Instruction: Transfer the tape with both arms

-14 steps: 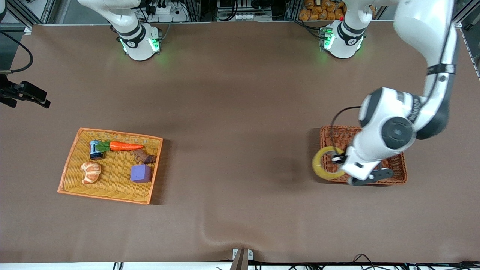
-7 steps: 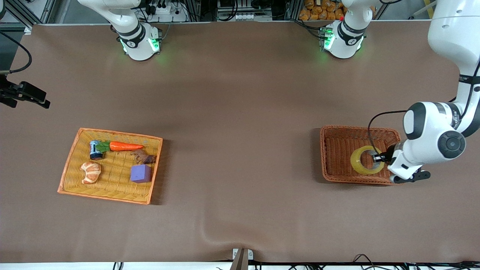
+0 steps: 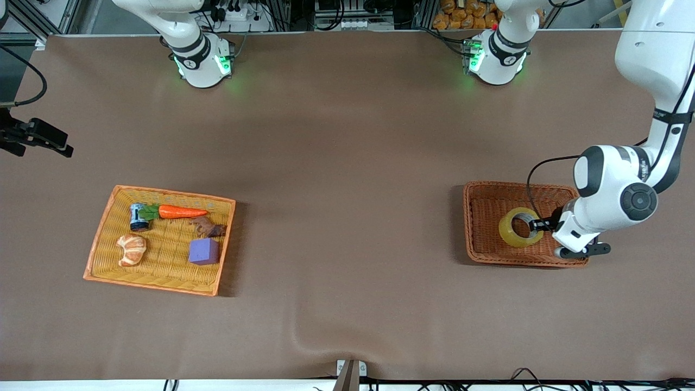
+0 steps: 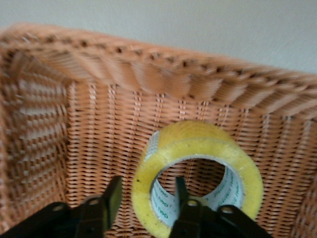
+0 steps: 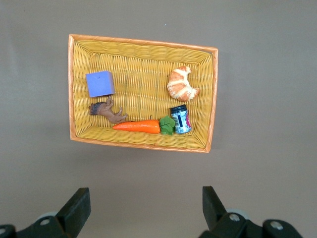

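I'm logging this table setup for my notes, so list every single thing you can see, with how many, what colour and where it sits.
Yellowish translucent tape roll: one, pale core, in the brown basket, wall between the opening fingers of the left gripper.
Brown wicker basket: one, reddish brown, toward the left arm's end of the table.
Orange-rimmed yellow wicker tray: one, toward the right arm's end.
Orange toy carrot: one, green top, in the tray.
Small blue can: one, beside the carrot's leaves.
Toy croissant: one, golden, nearer the front camera than the can.
Purple cube: one, in the tray.
Small brown figure: one, between carrot and cube.
Brown table cover: one.
Left gripper: black, in the brown basket.
Right gripper: black, open, waiting above the tray.
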You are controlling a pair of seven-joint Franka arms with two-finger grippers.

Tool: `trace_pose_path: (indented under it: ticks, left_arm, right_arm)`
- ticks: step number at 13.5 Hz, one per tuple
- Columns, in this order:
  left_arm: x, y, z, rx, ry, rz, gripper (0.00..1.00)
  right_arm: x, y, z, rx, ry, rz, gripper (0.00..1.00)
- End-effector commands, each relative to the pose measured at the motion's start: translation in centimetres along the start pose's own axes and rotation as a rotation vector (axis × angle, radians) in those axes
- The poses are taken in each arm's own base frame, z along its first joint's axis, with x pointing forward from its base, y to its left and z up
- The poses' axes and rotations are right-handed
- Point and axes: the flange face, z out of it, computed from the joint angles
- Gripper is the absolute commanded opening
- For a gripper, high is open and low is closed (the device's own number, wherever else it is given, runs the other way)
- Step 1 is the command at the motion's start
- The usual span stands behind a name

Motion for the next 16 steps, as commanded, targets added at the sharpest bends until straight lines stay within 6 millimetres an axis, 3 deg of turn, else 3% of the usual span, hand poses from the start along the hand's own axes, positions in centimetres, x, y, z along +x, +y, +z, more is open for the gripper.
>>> trace_pose_path:
  ticks: [1,3,5,7,9,12,16]
  left_arm:
    - [-0.6,-0.3,-7.8,0.038,0.083,0.005,1.00]
    - [-0.4,-0.1,-15.5,0.056,0.151,-0.002,1.00]
    - [-1.7,1.1,-23.0,0.072,0.161,0.018,1.00]
    - [-3.6,2.5,-29.0,0.083,0.148,0.030,1.00]
    - [-5.7,3.6,-33.2,0.064,0.132,0.035,1.00]
    - [-7.9,3.7,-36.4,0.047,0.138,0.049,1.00]
    - [-9.3,4.3,-37.2,0.062,0.111,0.103,1.00]
  right_arm:
    - [0.1,-0.1,-0.1,0.020,0.006,-0.007,1.00]
    - [0.1,-0.1,-0.1,0.020,0.004,-0.005,1.00]
    - [0.0,0.2,-0.1,0.020,0.004,-0.002,1.00]
    - [0.0,0.5,-0.1,0.020,0.004,0.001,1.00]
    - [-0.1,0.5,0.0,0.021,-0.008,0.001,1.00]
    - [-0.1,0.1,0.0,0.021,-0.008,-0.004,1.00]
    - [-0.2,-0.2,-0.1,0.021,-0.008,-0.010,1.00]
